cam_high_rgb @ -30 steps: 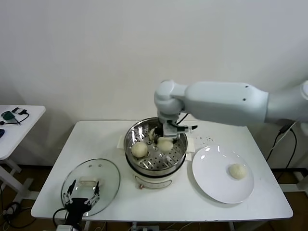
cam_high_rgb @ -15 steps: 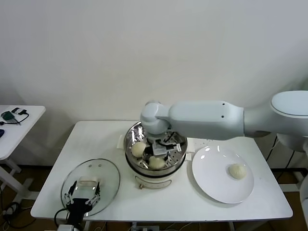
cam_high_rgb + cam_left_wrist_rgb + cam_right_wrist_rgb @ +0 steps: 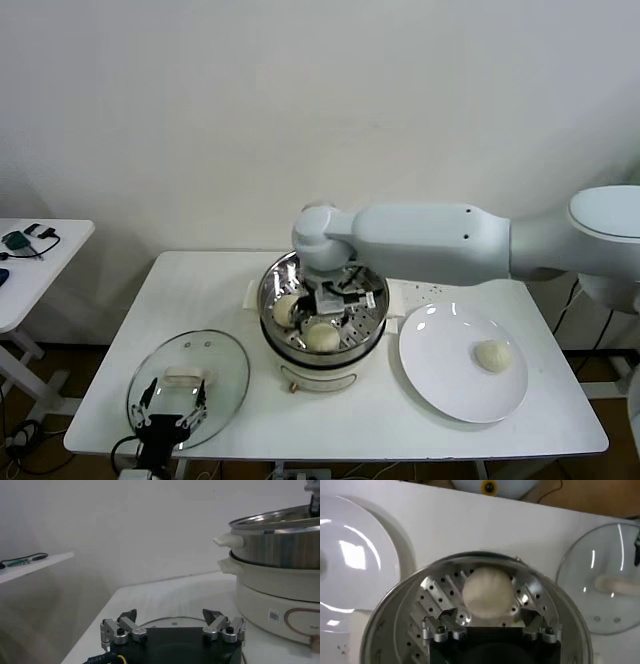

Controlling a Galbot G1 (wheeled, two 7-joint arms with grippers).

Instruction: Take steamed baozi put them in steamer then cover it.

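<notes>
The steamer (image 3: 275, 275), a shiny perforated basket on a white pot base, stands mid-table. My right gripper (image 3: 335, 302) is down inside it, jaws open. One baozi (image 3: 487, 592) lies loose on the perforated floor just ahead of its fingertips, and sits at the front of the basket (image 3: 322, 337). A second baozi (image 3: 287, 310) rests at the basket's left. Another baozi (image 3: 492, 355) sits on the white plate (image 3: 450, 390). The cover (image 3: 205, 362), a glass lid with a cream handle, lies flat at front left. My left gripper (image 3: 170, 420) hovers open over its near edge.
The right arm's bulky white forearm (image 3: 430, 240) spans the table from right to centre, above the steamer's back. A small side table (image 3: 30, 260) with cables stands at far left. The table's front edge runs just beneath the cover and plate.
My right gripper came down into the steamer with a baozi, opened, and left it on the basket floor at the front. The left arm has stayed still.
</notes>
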